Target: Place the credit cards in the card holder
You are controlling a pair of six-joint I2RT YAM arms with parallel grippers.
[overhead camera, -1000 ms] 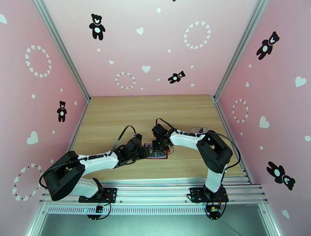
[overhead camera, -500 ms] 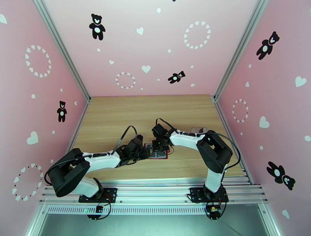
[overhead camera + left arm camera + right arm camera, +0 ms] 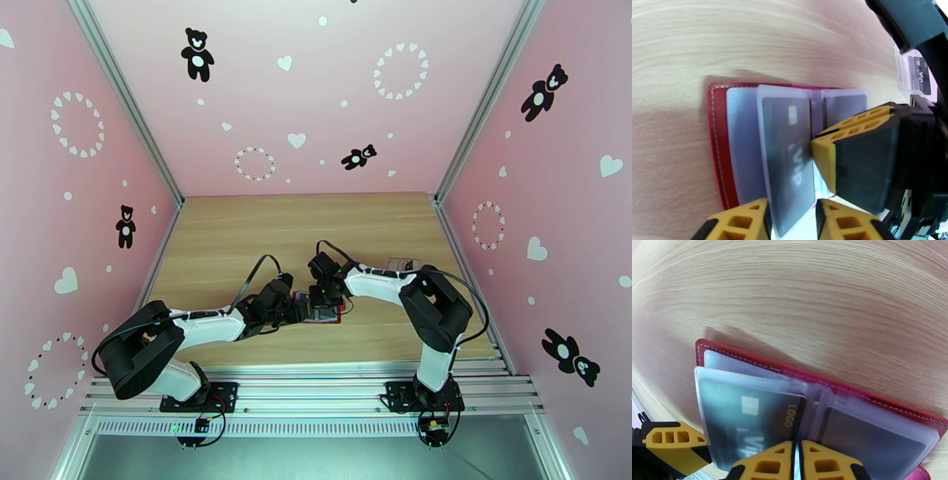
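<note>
Card holder (image 3: 715, 130): lies open on the bench (image 3: 750, 39) between my two arms, red cover down, clear sleeves fanned upward.
Card (image 3: 786, 146): a dark one with a gold chip and VIP lettering sits inside the raised sleeve. I cannot tell whether it is fully home.
Left fingers (image 3: 746, 221): apart, one on each side of that raised sleeve's near edge. I cannot tell whether they press on it.
Right fingers (image 3: 766, 465): almost together, down at the spine where the sleeves join. A pale sliver shows in the slit between them, and I cannot tell what it is.
Clear case (image 3: 904, 71): stands beyond my right arm with another dark card inside.
How the card should handle: light, stiff and slick, I judge. It is too thin to lift easily off a flat surface.
How the holder should handle: light enough to skid if pushed, and the sleeves are floppy and likely to buckle or cling shut.
Where to hold: the card by its long edges near the trailing end, the sleeve at a mouth corner, and the cover pinned at the spine.
</note>
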